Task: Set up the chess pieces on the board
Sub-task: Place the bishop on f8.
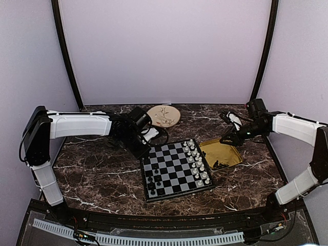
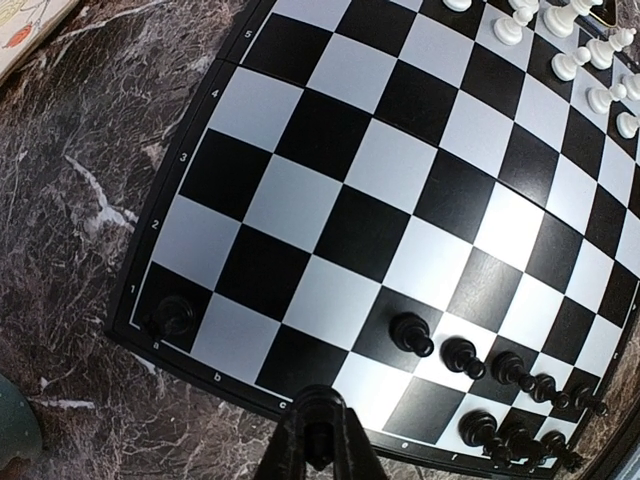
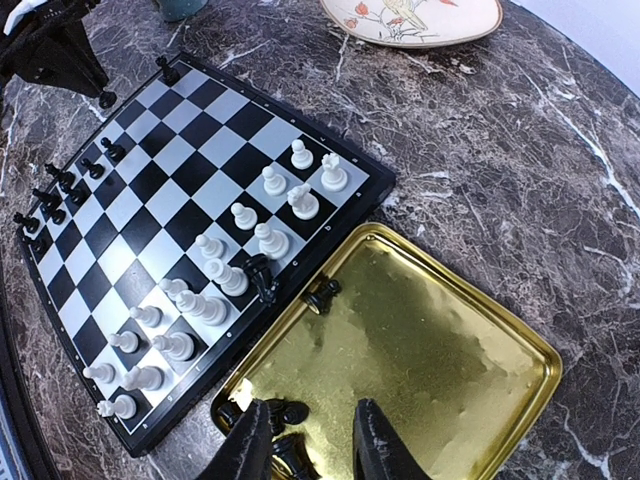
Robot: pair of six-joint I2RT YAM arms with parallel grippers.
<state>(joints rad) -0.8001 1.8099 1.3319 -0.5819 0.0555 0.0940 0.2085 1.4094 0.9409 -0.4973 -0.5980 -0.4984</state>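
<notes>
Saw right gripper (image 3: 308,412) up close, fingers spread apart above a few black chess pieces (image 3: 287,450) lying in the yellow tray (image 3: 440,380). Found the board (image 3: 190,170) just beside the tray, white pieces (image 3: 265,240) lined along its near side, more black ones along the far side. Spotted left gripper (image 2: 320,405) over that far edge, fingers closed on a black chess piece. Noticed a painted plate (image 3: 410,15) farthest back.

Likely a lab booth: plain walls (image 1: 164,51), marble-look table (image 1: 102,174).
</notes>
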